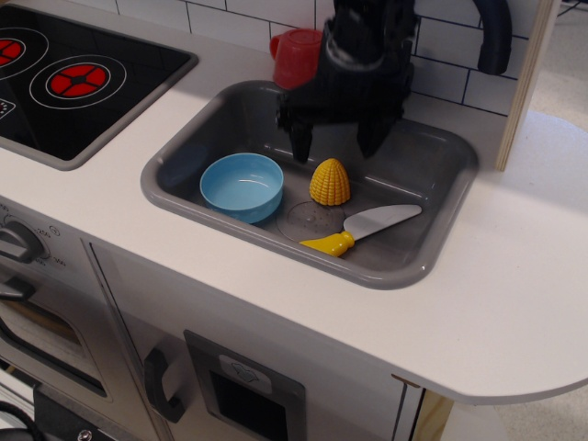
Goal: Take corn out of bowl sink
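The yellow corn (330, 182) stands upright on the floor of the grey sink (432, 165), just right of the light blue bowl (242, 186), which is empty. My black gripper (336, 147) hangs open above the corn, clear of it, with one finger on each side. The corn touches neither the bowl nor the gripper.
A white toy knife with a yellow handle (360, 230) lies in the sink in front of the corn. A red cup (297, 57) stands on the white counter behind the sink. The black stovetop (64, 83) is at the left. A wooden post (528, 73) stands at the right.
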### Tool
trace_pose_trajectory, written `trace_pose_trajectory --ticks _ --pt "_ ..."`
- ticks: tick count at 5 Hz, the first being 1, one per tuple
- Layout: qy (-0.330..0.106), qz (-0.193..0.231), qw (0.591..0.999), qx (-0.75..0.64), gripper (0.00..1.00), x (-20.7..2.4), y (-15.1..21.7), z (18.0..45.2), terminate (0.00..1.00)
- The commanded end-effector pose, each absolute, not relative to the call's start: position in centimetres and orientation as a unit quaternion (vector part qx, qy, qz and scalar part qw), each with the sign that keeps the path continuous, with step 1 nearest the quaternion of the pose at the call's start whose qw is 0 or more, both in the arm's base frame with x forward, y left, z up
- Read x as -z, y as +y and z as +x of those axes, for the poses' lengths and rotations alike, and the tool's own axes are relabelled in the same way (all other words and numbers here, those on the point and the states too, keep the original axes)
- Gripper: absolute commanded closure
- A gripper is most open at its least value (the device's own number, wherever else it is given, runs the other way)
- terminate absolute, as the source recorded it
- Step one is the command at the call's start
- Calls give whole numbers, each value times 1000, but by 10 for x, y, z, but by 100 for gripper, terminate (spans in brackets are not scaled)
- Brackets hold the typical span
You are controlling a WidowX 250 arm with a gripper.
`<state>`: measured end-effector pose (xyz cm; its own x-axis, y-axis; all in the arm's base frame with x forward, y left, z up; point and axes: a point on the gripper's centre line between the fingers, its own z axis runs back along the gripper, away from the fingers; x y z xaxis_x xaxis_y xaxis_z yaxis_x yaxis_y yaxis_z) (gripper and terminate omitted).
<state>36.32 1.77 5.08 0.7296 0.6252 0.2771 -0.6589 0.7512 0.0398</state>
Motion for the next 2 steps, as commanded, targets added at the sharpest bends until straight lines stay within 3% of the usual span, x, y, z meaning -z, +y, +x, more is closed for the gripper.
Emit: trace_pose_trajectory --ticks 1,2 --pt "-159 50 936 -310 0 -98 22 366 0" --pt "-159 50 936 -310 0 -98 22 366 100"
